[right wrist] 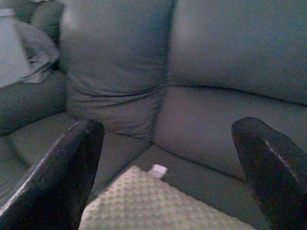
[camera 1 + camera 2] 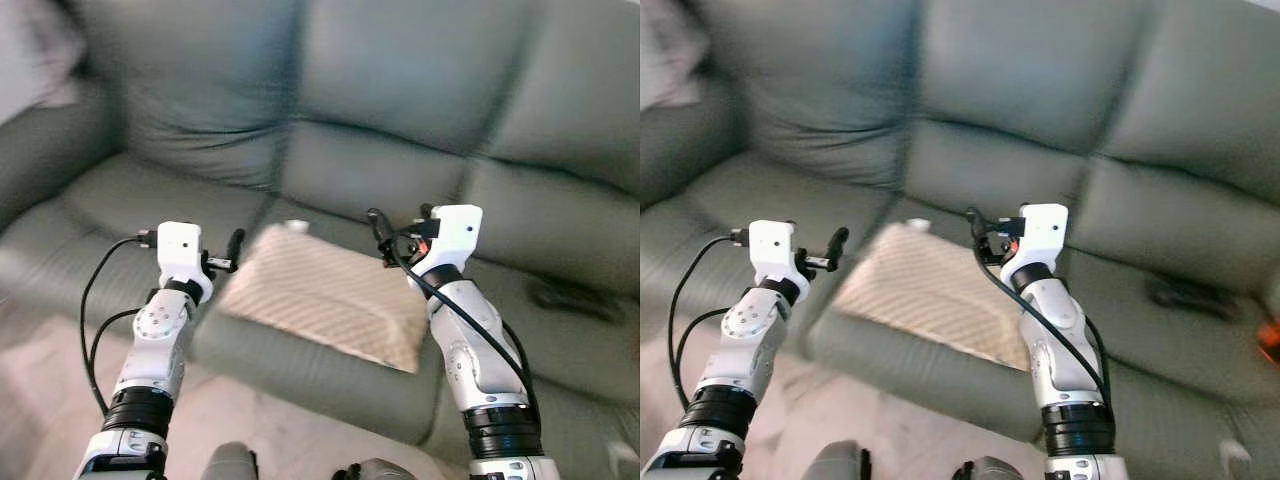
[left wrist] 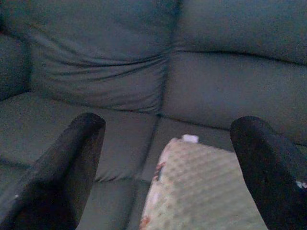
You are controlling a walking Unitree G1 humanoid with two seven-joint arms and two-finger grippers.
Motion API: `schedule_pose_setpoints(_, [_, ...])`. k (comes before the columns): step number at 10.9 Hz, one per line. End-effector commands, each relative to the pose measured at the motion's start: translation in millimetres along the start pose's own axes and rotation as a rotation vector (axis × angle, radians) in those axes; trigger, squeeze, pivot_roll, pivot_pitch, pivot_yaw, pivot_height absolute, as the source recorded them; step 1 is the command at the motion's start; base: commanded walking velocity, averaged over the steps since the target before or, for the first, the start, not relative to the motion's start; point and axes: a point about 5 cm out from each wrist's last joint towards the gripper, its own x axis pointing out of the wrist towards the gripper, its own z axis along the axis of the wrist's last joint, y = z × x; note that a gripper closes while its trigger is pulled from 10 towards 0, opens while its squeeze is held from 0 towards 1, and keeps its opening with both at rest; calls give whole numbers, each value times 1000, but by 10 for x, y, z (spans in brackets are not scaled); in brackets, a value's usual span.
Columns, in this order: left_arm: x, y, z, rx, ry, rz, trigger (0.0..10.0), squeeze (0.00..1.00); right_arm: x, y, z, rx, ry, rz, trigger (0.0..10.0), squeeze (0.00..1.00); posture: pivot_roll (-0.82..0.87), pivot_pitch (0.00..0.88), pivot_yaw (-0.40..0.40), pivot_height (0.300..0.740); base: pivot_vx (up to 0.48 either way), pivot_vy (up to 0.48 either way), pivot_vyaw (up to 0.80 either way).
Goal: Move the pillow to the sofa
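Right eye view: orange object (image 2: 1269,340) on sofa (image 2: 1040,100).

Both silver arms are raised forward from the elbows, forearms angled up toward the sofa (image 2: 400,120), which serves as the landmark here.

The left end effector (image 2: 236,250) hovers above the sofa's front seat edge, its white wrist block level and its black fingers (image 3: 67,163) spread wide apart with nothing between them.

The right end effector (image 2: 380,232) hangs over the middle seat of the sofa, wrist bent inward, a black cable looping down along the forearm. Its fingers (image 1: 62,167) also stand wide apart and hold nothing.
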Motion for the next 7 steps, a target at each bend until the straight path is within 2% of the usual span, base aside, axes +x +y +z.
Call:
schedule_pose_setpoints(1, [17, -16, 3, 7, 2, -5, 10000, 0, -7, -19, 15, 1, -6, 2, 10000, 0, -80, 0, -60, 740, 0, 0, 800])
schedule_pose_setpoints(3, [26, -14, 7, 5, 4, -6, 10000, 0, -10, 5, 11, 11, -9, 19, 10000, 0, -81, 0, -55, 740, 0, 0, 800])
schedule_pose_setpoints(7, [27, 4, 17, 36, -3, -13, 10000, 0, -7, 38, -6, 32, -7, 27, 10000, 0, -79, 0, -52, 740, 0, 396, 800])
